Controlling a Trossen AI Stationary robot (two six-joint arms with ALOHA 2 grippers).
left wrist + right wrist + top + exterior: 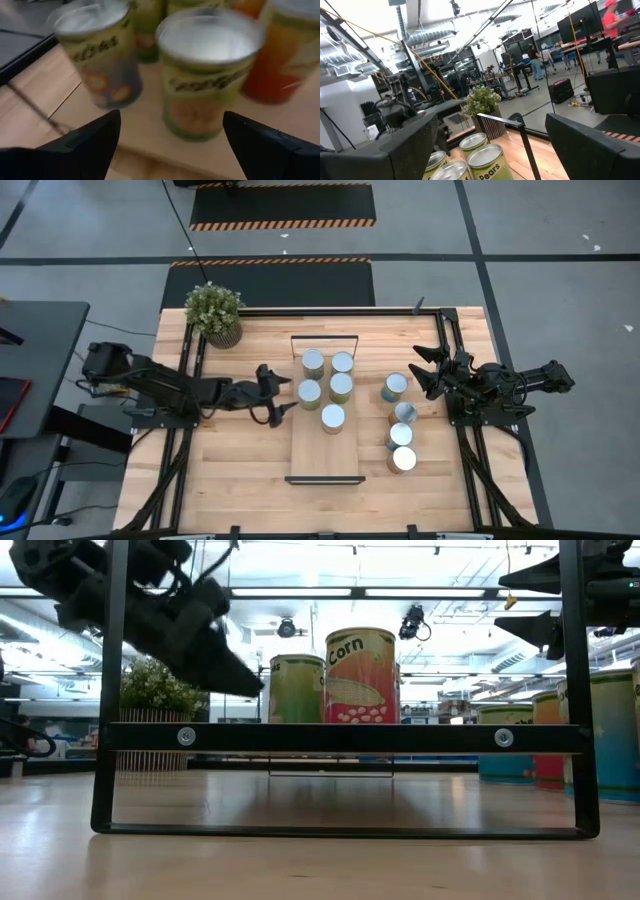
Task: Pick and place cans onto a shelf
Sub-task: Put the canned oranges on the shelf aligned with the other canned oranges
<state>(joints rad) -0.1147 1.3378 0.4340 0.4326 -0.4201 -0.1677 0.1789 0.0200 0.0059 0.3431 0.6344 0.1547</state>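
The shelf (325,450) lies along the middle of the wooden bench (230,480), a long pale board with a dark metal frame at each end. Five cans stand on its far half. Two sit side by side at the far end, one on the left (313,362) and one on the right (343,362). Just nearer come another two, left (309,392) and right (341,386), and a fifth can (333,417) stands alone nearer still. The near half of the shelf is bare wood.

Four more cans stand on the bench to the right of the shelf. One with a blue side (394,387) is farthest. Three form a close line running nearer: the first (405,413), the second (400,435) and the nearest (403,460). All nine cans are upright with their shiny lids closed, so what is inside cannot be seen. From the low view one label reads Corn (361,675), with a green can (297,688) just left of it.

The left tool (275,393) hangs just left of the shelf, beside the left-hand cans, its fingers spread apart and holding nothing. In its wrist view a green-labelled can (207,75) stands just ahead between the fingers. The right tool (428,370) waits right of the blue can, also released and empty.

A potted plant (215,312) stands at the far left corner of the bench.
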